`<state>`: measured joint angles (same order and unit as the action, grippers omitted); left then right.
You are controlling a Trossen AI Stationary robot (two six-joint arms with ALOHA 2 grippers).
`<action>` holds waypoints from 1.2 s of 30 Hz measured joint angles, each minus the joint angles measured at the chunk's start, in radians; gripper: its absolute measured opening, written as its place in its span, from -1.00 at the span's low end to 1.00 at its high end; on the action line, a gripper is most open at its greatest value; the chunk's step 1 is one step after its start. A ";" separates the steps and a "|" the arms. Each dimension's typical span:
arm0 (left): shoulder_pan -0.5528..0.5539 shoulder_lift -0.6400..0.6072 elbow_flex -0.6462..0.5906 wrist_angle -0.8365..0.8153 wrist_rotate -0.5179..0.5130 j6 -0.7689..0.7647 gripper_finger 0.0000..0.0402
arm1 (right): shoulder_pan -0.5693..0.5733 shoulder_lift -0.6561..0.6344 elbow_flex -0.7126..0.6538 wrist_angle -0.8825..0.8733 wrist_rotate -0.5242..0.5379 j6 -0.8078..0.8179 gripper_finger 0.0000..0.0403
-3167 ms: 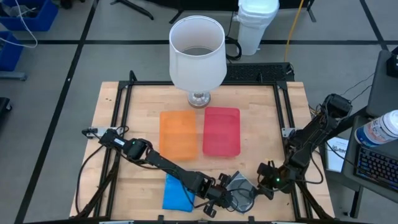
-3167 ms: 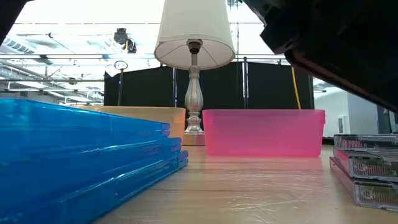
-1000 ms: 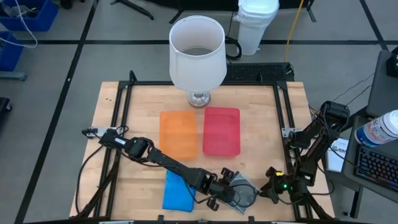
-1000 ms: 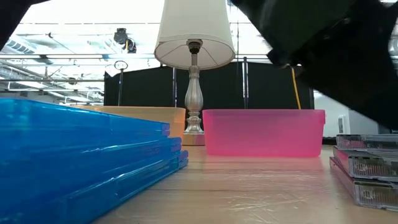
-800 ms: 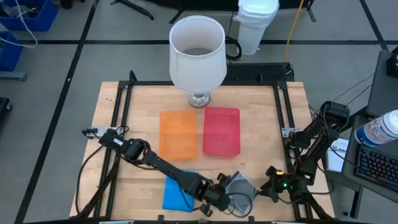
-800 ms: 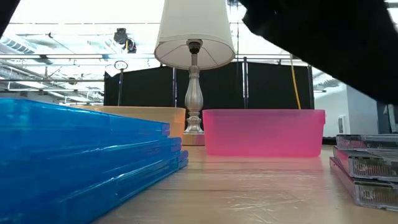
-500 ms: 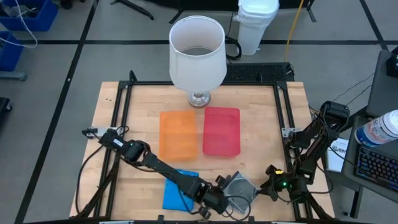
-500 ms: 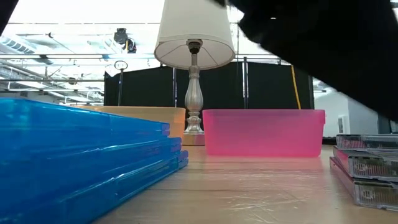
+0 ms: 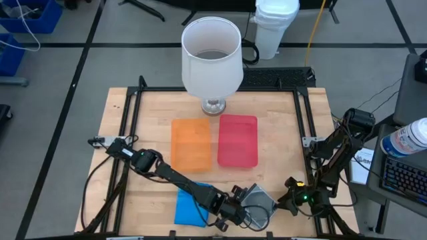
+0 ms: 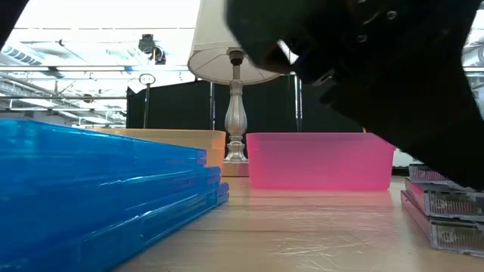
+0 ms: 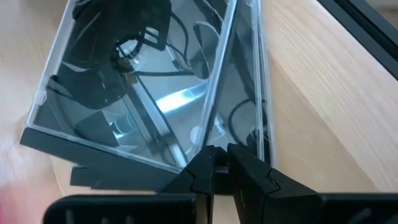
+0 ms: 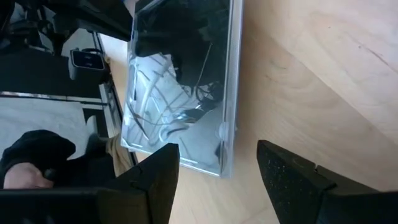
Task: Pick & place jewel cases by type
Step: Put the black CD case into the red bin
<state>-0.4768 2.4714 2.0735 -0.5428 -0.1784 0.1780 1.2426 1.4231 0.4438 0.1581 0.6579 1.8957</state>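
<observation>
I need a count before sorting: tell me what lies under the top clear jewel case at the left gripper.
The left gripper pinches the tilted top clear jewel case at its edge. Under it lies at least one more clear case, on the wooden table. How many lie below is covered from here.

An orange tray [image 9: 192, 143] and a red tray [image 9: 237, 140] are set side by side. A white-shaded lamp [image 9: 211, 57] is placed behind them.

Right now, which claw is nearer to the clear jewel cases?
Left. The left claw is at the edge of the clear jewel cases; the right claw waits beside them, open.
</observation>
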 joint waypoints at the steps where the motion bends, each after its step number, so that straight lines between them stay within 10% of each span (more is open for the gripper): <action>1: 0.001 0.000 0.000 0.008 0.000 0.000 -0.75 | 0.000 0.000 0.000 0.001 0.000 0.001 0.03; 36: 0.018 0.028 0.000 0.089 -0.007 -0.003 -0.75 | -0.005 0.146 0.003 0.268 -0.004 -0.102 0.00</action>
<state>-0.4585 2.4996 2.0731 -0.4536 -0.1852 0.1745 1.2373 1.5688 0.4469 0.4258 0.6543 1.7941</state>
